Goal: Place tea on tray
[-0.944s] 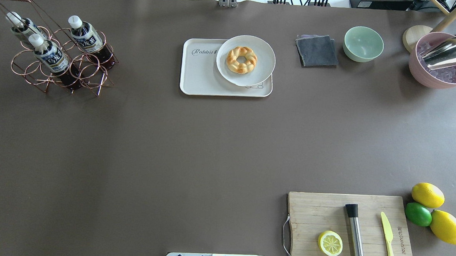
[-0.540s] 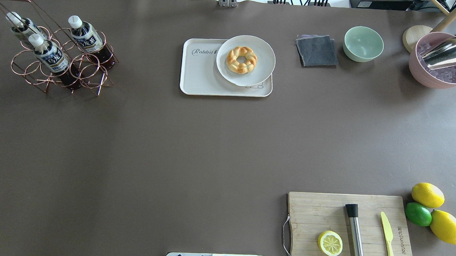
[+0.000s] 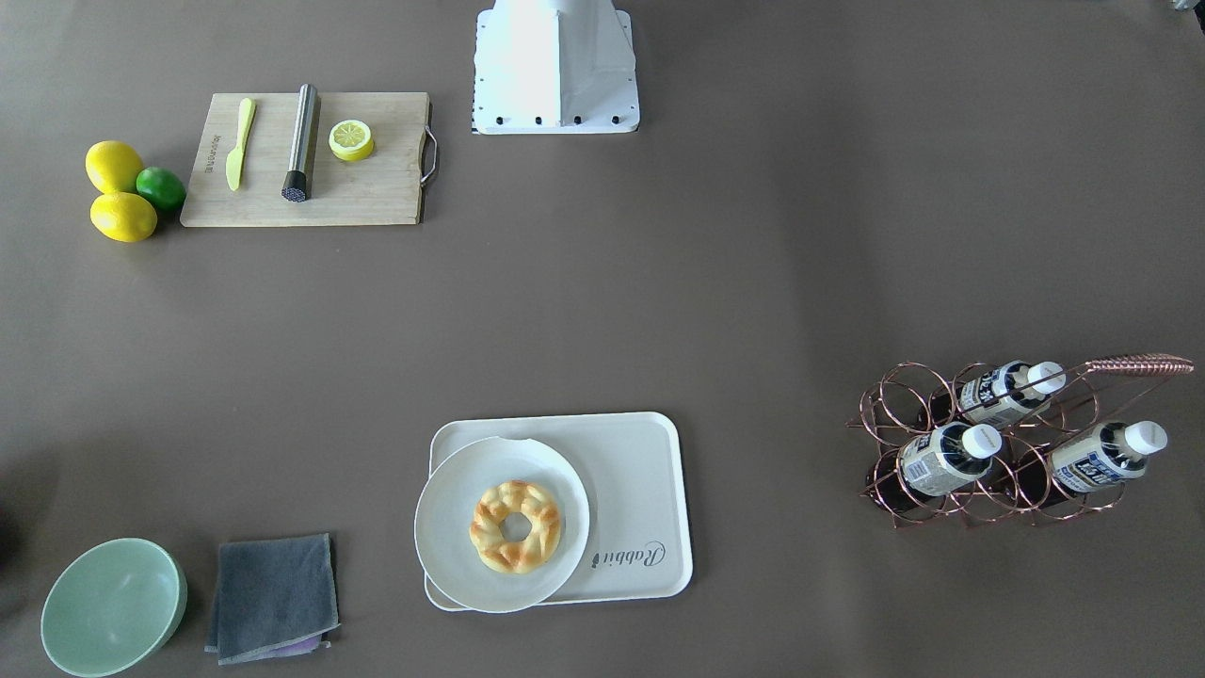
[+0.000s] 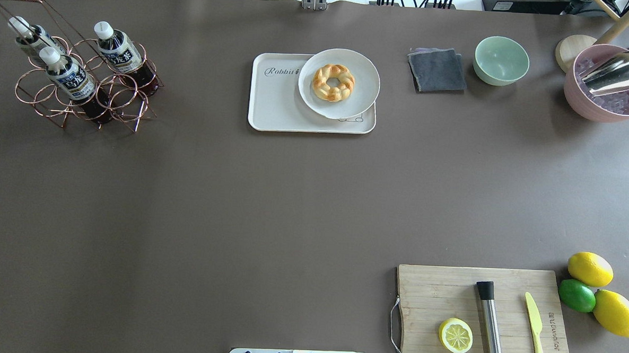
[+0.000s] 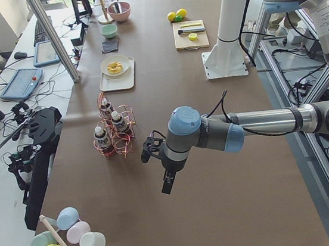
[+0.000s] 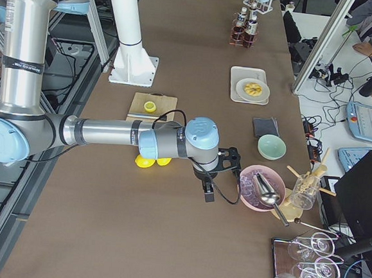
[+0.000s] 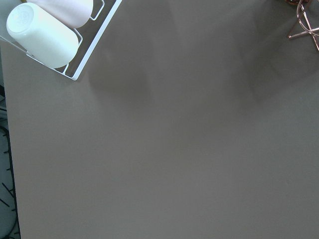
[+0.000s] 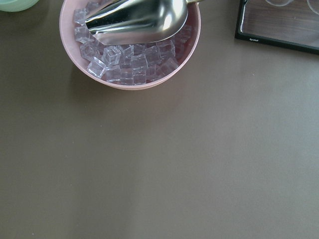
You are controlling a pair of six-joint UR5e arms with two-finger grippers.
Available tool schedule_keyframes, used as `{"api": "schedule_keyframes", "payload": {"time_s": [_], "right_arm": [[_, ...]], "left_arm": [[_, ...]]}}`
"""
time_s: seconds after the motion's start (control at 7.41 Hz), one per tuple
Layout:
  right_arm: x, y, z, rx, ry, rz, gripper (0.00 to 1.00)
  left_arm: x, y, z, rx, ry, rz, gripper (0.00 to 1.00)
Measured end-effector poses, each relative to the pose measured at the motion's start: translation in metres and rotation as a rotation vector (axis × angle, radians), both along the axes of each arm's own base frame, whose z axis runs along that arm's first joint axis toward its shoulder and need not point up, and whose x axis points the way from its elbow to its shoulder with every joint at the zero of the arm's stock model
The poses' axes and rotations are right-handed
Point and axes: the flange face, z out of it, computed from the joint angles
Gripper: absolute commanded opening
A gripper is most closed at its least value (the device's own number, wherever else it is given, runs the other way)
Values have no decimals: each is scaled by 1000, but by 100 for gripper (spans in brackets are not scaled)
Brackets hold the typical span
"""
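Three tea bottles stand in a copper wire rack [image 4: 84, 89] at the far left of the overhead view: one at the right [image 4: 117, 48], one in front [image 4: 69, 75], one behind [image 4: 31, 37]. The cream tray [image 4: 275, 103] lies at the far middle, with a round white plate [image 4: 358, 91] and a doughnut [image 4: 333, 82] on its right half; its left half is bare. The left gripper [image 5: 167, 185] shows only in the exterior left view, over bare table near the rack [image 5: 115, 135]; I cannot tell if it is open. The right gripper [image 6: 209, 193] shows only in the exterior right view, beside the pink bowl [image 6: 259, 186]; I cannot tell its state.
A wooden cutting board [image 4: 437, 293] with a lemon half, metal muddler and yellow knife lies at the near right, two lemons and a lime [image 4: 577, 295] beside it. A grey cloth [image 4: 437, 70], green bowl [image 4: 501, 60] and pink ice bowl with scoop [image 4: 610, 83] stand far right.
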Motion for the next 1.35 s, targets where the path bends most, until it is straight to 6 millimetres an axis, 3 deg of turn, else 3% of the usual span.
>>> {"api": "schedule_keyframes", "payload": {"time_s": [1.35], "right_arm": [[-1,9,4,15,7,-21,100]], "left_arm": [[4,12,8,0,41,45,97]]}}
